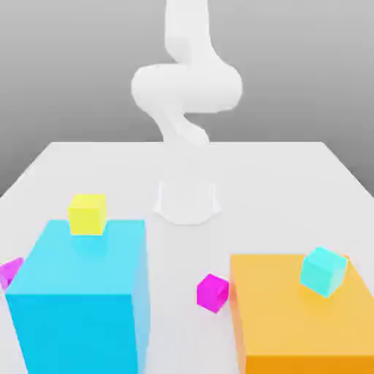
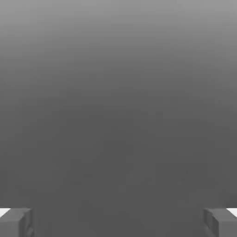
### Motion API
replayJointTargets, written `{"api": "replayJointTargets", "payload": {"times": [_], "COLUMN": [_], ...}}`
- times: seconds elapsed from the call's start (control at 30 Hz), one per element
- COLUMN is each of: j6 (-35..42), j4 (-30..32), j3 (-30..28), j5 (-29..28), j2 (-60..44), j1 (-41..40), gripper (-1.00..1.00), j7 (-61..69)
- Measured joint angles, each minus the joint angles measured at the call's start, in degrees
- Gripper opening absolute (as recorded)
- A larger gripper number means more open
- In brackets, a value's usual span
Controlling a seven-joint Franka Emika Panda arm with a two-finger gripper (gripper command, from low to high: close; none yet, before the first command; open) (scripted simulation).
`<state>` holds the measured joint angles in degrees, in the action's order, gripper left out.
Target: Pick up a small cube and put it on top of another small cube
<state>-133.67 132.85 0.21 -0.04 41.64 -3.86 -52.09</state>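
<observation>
A white Franka Panda arm (image 1: 187, 88) stands at the far side of a pale table (image 1: 256, 190), its base (image 1: 187, 203) near the middle of the table's width. The small cubes lie on the viewer's side of that base. The magenta cube (image 1: 212, 293) is on the table, forward of the base and slightly toward the exterior view's right, beside the left side of a low orange block (image 1: 292, 321); whether they touch cannot be told. It appears turned, one corner toward the viewer. The gripper (image 2: 118, 222) is wide open, with nothing between its fingers.

The yellow cube (image 1: 88, 215) sits on a large blue block (image 1: 84, 259) at the exterior view's left, close to the block's far edge. The turquoise cube (image 1: 323, 271) is on the orange block, near its far right corner, and looks tilted. Either way, the arm probably has to reach out toward the viewer. Which cube is to be lifted, and which is to be the base, is not evident; a cube has no long axis to line up with, only pairs of faces.

The count is one arm, two large blocks and three complete small cubes, plus one magenta piece (image 1: 9, 272), perhaps a fourth cube, cut off at the exterior view's left edge. An orange sliver (image 1: 347, 258) behind the turquoise cube is unclear.
</observation>
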Motion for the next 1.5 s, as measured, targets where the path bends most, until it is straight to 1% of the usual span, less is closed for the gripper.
{"api": "replayJointTargets", "payload": {"times": [0.4, 0.6, 0.77, 0.9, 1.03, 1.2, 1.23, 1.43, 1.5], "j6": [-9.13, -13.6, -17.37, -20.38, -23.53, -31.14, -32.31, -33.05, -31.39], "j4": [5.16, 7.69, 9.82, 11.52, 13.01, 11.61, 11.33, 11.19, 11.59], "j3": [0.04, -1.68, -4.52, -6.34, -8.38, -5.98, -5.46, -5.2, -5.84], "j5": [-0.93, -1.68, -1.42, 0.23, 3.82, 7.75, 8.14, 8.32, 7.73], "j2": [-20.26, -30.25, -38.56, -45.24, -52.08, -62.18, -63.64, -64.38, -62.35], "j1": [-17.52, -24.48, -29.73, -33.6, -35.48, -38.06, -38.5, -38.72, -38.22], "gripper": [0.0, 0.0, 0.0, 0.0, 0.0, 0.0, -1.0, -1.0, -1.0], "j7": [-30.71, -46.04, -58.2, -66.88, -73.64, -72.6, -72.32, -72.19, -72.68]}}
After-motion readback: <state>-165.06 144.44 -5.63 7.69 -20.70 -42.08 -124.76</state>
